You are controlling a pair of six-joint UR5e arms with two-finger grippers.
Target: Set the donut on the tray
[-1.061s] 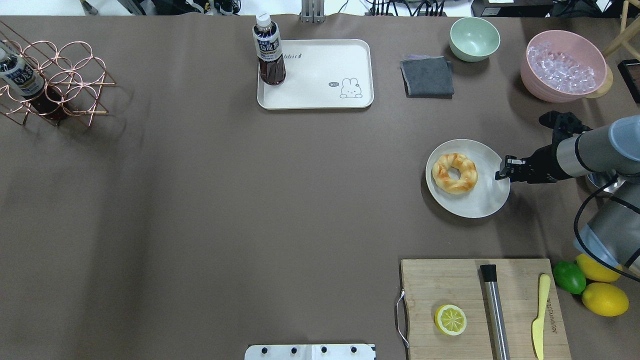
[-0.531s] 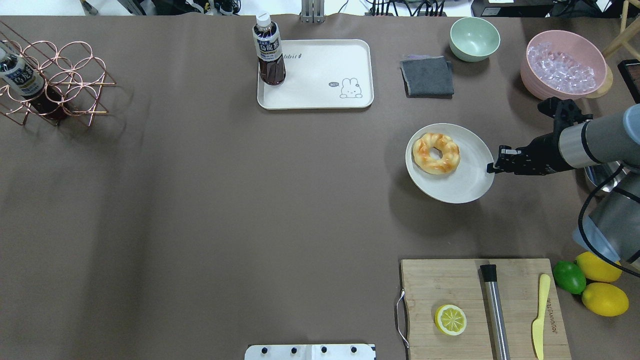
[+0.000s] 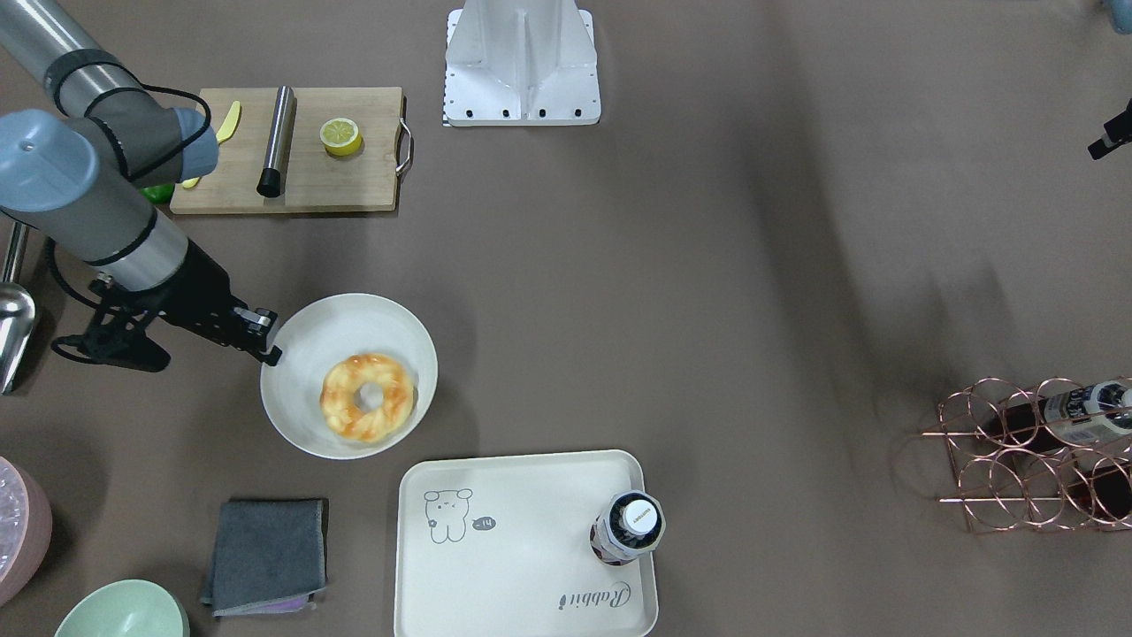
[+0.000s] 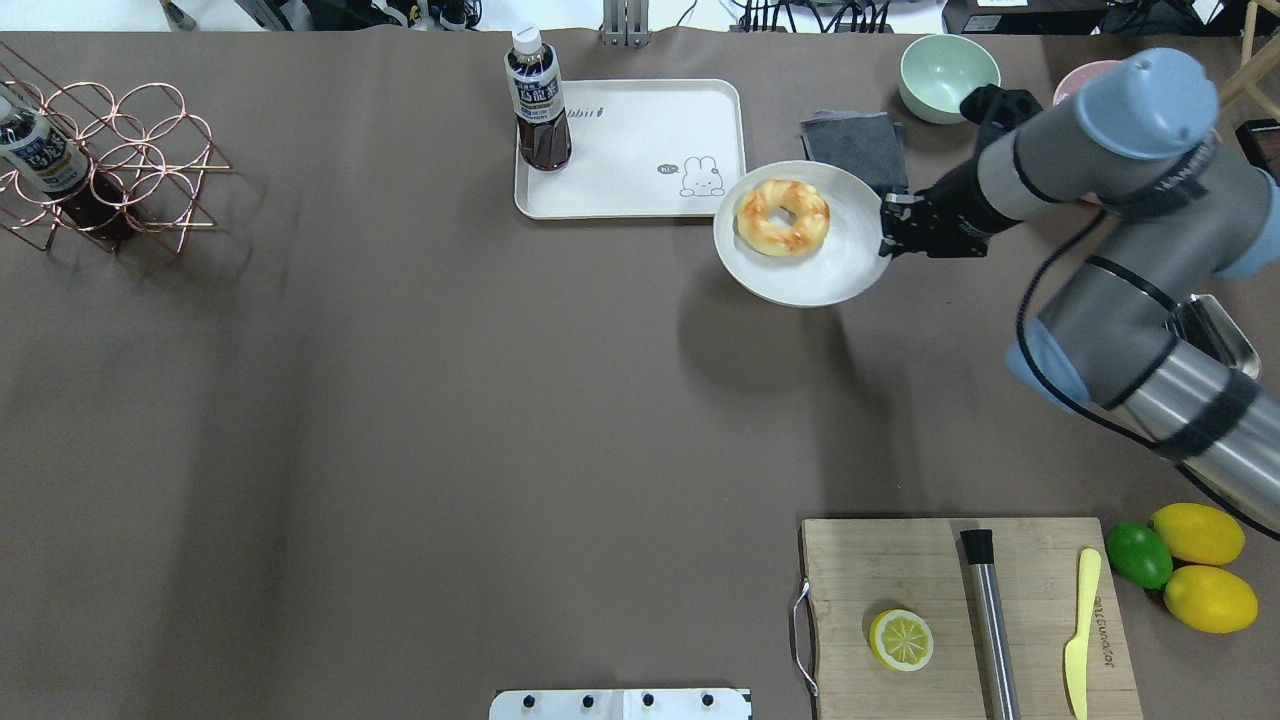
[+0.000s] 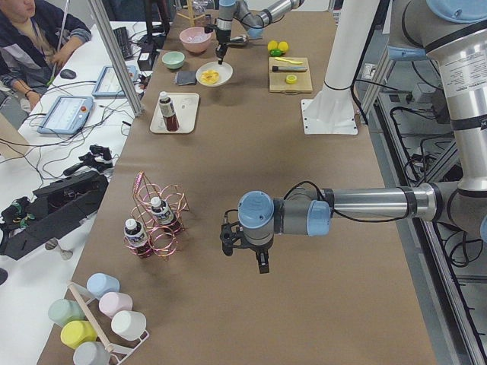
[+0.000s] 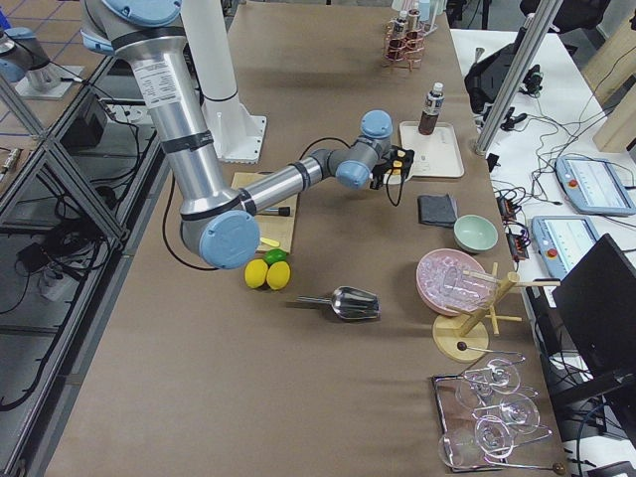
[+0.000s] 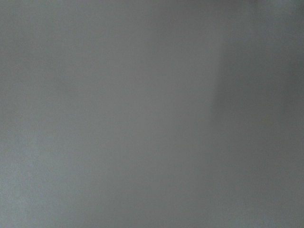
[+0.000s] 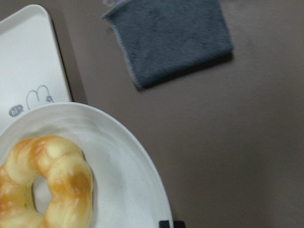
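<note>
Half done | right hand (image 4: 884,228) pinching plate (image 4: 840,272) rim, plate seemingly off bench (image 4: 400,400) | donut (image 4: 783,216) on plate near tray (image 4: 640,190) | remaining: donut onto tray | left hand (image 5: 261,262) grip: empty, whether open or shut cannot tell

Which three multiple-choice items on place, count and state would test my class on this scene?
1. The golden-orange ridged ring donut lies on: A the round off-white plate; B the wooden cutting board; C the grey cloth.
2. Whole yellow lemons in view: A one; B two; C three.
3. The black two-finger right gripper is: A open; B shut on the plate's rim; C holding a bottle.
Key: A, it sits within the rim; B, two beside one lime; B, the plate hangs above its shadow.
</note>
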